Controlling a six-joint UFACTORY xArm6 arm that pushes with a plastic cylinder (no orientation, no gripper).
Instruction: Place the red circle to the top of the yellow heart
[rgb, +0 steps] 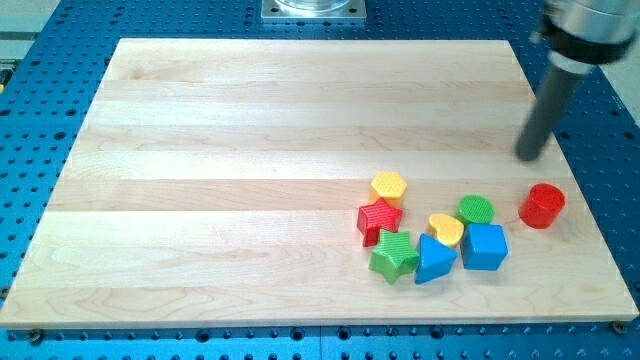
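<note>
Pushing step: my tip (530, 155) (bare rod, no claw to open/shut) sits above red circle (541, 205) w/ gap; circle right of green circle (476, 210) & yellow heart (446, 229); rec. approach from right, nudge left/up, skirting green circle.

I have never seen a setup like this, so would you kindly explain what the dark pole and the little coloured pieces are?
There is one camera picture, looking down at a wooden board. The dark pole is my rod; I have no jaws and hold nothing, I only push. My tip sits toward the view's top of the red circle, apart from it. To the view's left lies a cluster: yellow heart, green circle, blue cube, blue triangle, green star, red star and a yellow hexagon.
</note>
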